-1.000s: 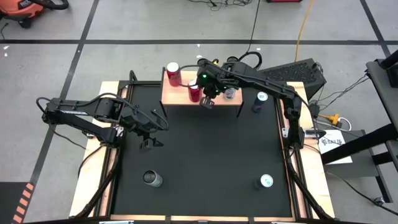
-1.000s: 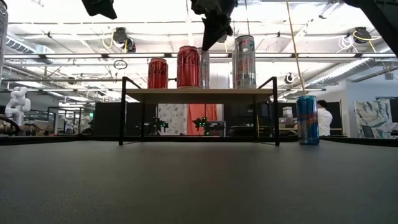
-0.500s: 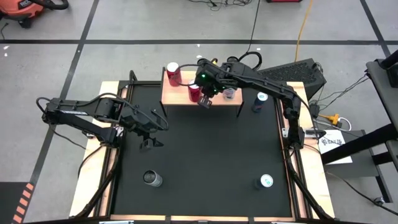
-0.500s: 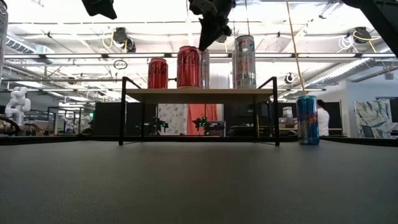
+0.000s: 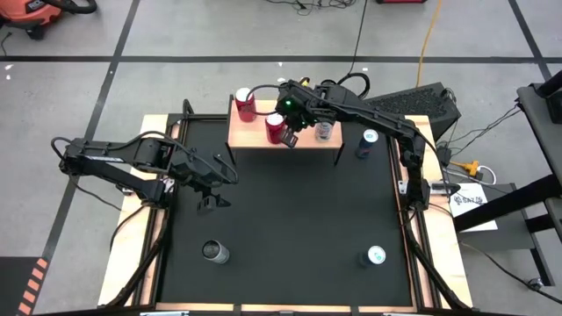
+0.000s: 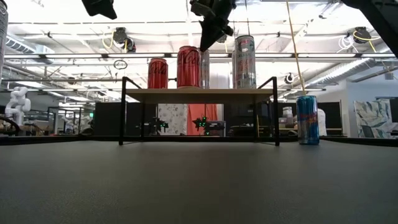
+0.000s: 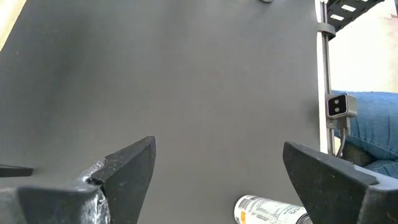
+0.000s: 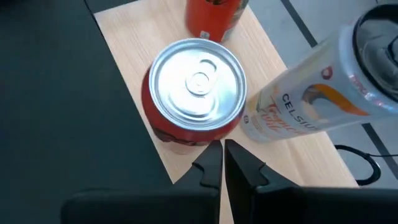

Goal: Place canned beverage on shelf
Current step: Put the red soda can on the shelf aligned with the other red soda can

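The shelf [image 5: 307,144], a light wood top on thin black legs [image 6: 199,94], stands at the mat's far edge. On it stand two red cans [image 5: 276,127] [image 5: 245,104] and a tall white can [image 5: 324,130]. In the right wrist view these are the near red can [image 8: 198,93], the far red can [image 8: 214,15] and the white can [image 8: 305,106]. My right gripper [image 8: 222,162] is shut and empty. It hovers above the shelf's near edge, just beside the near red can [image 6: 188,66], at about the height of the can's top. My left gripper [image 7: 214,180] is open and empty above the mat's left part [image 5: 211,180].
A blue can [image 5: 367,142] stands on the black mat right of the shelf [image 6: 307,119]. Two more cans stand near the mat's front edge, at left [image 5: 215,253] and right [image 5: 375,256]. A white can [image 7: 267,211] shows below my left gripper.
My right gripper, still shut, has shifted slightly toward the table's far edge above the shelf. The cans have stayed where they were.
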### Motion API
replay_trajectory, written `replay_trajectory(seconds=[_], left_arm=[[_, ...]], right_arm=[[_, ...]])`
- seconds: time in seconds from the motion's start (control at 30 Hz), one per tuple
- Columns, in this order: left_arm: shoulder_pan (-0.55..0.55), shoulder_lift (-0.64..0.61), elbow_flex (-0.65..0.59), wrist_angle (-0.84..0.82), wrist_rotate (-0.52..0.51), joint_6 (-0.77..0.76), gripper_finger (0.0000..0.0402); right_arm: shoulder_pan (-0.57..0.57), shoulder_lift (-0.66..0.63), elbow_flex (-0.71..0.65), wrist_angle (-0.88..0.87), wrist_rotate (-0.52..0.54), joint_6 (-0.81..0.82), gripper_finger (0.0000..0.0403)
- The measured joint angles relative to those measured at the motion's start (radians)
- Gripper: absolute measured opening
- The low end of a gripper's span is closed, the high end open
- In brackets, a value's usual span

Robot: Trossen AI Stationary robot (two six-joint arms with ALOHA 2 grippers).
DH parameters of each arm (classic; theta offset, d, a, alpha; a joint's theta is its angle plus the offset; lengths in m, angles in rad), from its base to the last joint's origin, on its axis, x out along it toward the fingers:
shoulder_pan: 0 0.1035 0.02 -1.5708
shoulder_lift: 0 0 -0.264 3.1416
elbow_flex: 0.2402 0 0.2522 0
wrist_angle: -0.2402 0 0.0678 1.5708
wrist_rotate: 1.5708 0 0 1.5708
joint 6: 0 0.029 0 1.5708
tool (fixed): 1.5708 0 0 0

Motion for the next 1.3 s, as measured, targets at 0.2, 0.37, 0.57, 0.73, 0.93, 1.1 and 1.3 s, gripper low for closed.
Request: replay_trajectory(seconds=[0.2, 0.37, 0.57, 0.73, 0.93, 1.1, 1.3], left_arm=[[0.000, 0.000, 0.000, 0.000, 0.000, 0.000, 0.0354], [0.000, 0.000, 0.000, 0.000, 0.000, 0.000, 0.0355], [0.000, 0.000, 0.000, 0.000, 0.000, 0.000, 0.0354], [0.000, 0.000, 0.000, 0.000, 0.000, 0.001, 0.0354], [0.003, 0.000, 0.000, 0.004, -0.027, 0.003, 0.0354], [0.063, 0.000, 0.000, 0.017, -0.047, 0.066, 0.0355], [0.175, 0.000, 0.000, 0.112, 0.026, 0.209, 0.0354]], right_arm=[[-0.003, 0.003, 0.000, 0.007, -0.001, 0.000, 0.0000], [-0.004, 0.023, 0.001, 0.023, 0.000, -0.002, 0.0000], [-0.003, 0.039, 0.000, 0.028, -0.005, -0.002, 0.0000], [-0.003, 0.039, 0.000, 0.037, -0.005, -0.003, 0.0000], [0.002, 0.036, 0.000, 0.017, -0.002, 0.000, 0.0000], [0.021, -0.004, 0.000, 0.003, 0.000, -0.002, 0.0000], [0.026, -0.078, 0.000, -0.004, 0.051, 0.010, 0.0000]])
